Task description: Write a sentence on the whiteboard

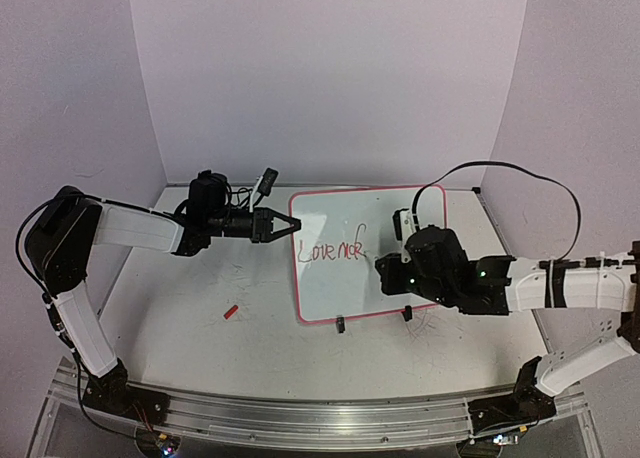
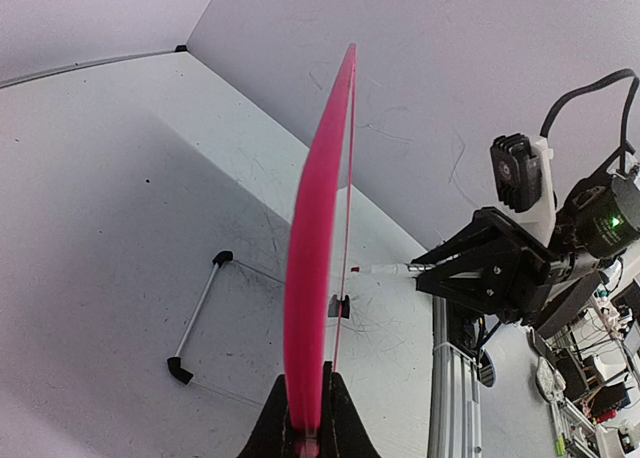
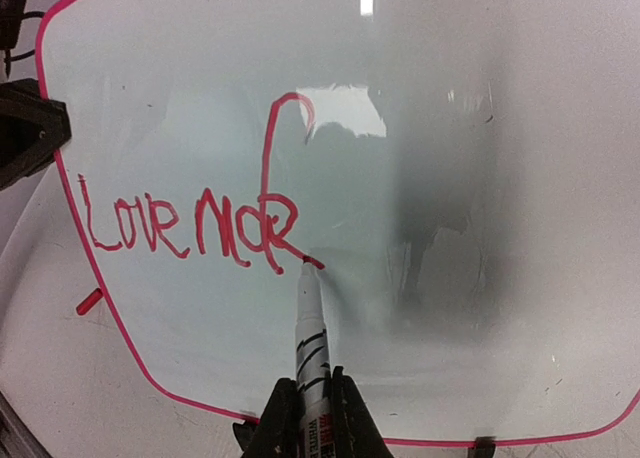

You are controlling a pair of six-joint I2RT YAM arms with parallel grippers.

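Right claw (image 3: 312,396), closed on a marker (image 3: 310,328), tip at the whiteboard (image 3: 470,128); left claw (image 2: 305,386), arm outstretched, pinches its rim.

A small red cap (image 1: 230,312) lies on the scuffed white tabletop (image 1: 200,348), with lilac walls (image 1: 330,78) behind and a metal rail (image 1: 300,418) along the near edge.

Glossy, reflective whiteboard (image 3: 450,128) with smooth pink plastic rim; table (image 1: 200,348) matt, scuffed.
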